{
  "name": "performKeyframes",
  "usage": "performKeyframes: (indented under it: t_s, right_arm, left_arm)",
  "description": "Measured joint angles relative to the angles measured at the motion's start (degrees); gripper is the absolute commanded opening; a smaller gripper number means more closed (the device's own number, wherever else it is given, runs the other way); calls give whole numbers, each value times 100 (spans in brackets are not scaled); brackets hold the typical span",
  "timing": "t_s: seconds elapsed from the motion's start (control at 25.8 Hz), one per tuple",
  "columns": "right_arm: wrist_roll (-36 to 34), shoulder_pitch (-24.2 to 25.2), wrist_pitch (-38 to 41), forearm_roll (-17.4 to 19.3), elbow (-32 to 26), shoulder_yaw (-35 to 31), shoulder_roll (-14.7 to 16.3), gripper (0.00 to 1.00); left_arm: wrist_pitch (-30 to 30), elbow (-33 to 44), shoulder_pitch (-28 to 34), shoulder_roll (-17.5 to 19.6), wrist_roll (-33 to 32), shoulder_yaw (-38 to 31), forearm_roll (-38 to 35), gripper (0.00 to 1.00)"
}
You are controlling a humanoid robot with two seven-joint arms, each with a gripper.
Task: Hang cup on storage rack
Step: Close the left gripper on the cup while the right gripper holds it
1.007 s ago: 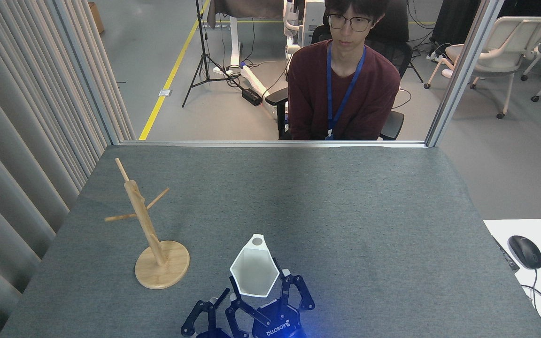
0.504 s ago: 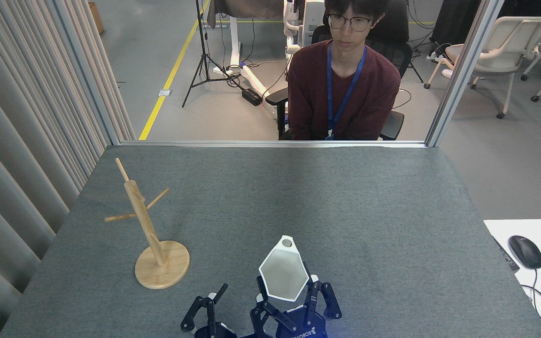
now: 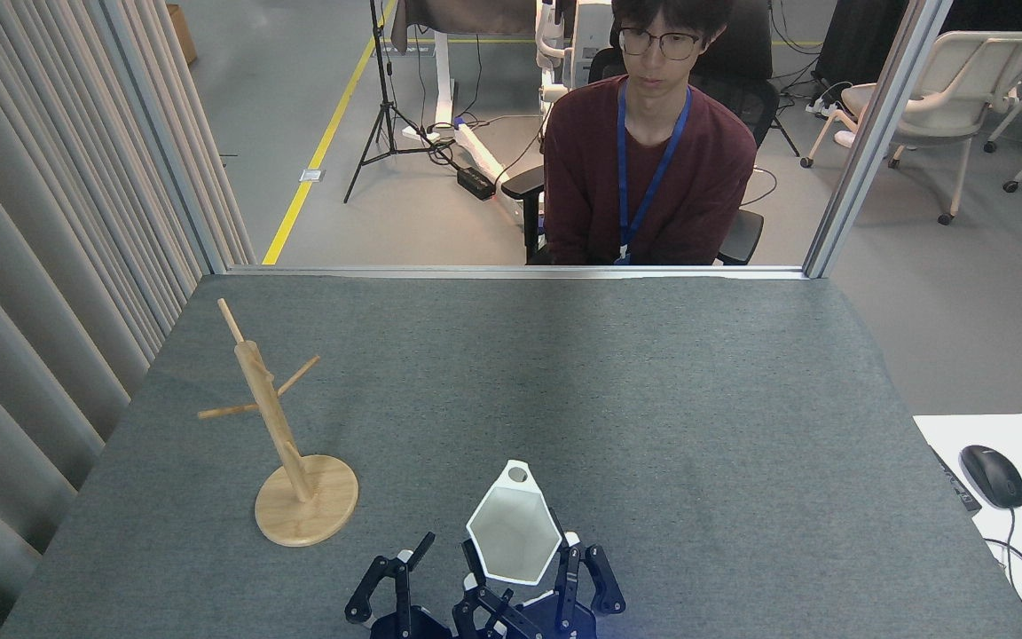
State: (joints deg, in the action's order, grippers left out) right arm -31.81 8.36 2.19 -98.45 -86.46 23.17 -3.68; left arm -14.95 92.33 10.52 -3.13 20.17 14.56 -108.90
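- Cup (image 3: pixel 514 532), white and faceted, is held up above the grey table (image 3: pixel 653 399) near its front edge, mouth facing up, its small holed handle pointing away from the robot.
- Right gripper (image 3: pixel 520 564) is clasping the cup between its dark fingers.
- Left gripper (image 3: pixel 391 577) is standing just beside it, fingers spread, holding nothing.
- Storage rack (image 3: pixel 285 444) is standing upright further left, well apart from the cup, its pegs bare.
- A person (image 3: pixel 648 151) is sitting beyond the far edge.
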Motion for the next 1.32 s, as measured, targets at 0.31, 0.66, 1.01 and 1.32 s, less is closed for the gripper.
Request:
performKeyframes:
  t_s: [0.31,0.66,1.01,1.32]
  right_arm:
    - [-99,-1,37,1,112,133,-2,30]
    - [-107,8,-25,-10,156,536,5,30]
    - [-165,44,-175,-5,281,742,17,31]
    - [-213,69,-427,-15,298,862,24,34]
  left_arm:
    - [-15,9,-7,-3,0,18,1,100]
    - [-18,55,-15,4,0,20,1,100]
    - [-18,120,-12,7,3,16,1,100]
    - [-7,148,-12,12,2,12,-35,33]
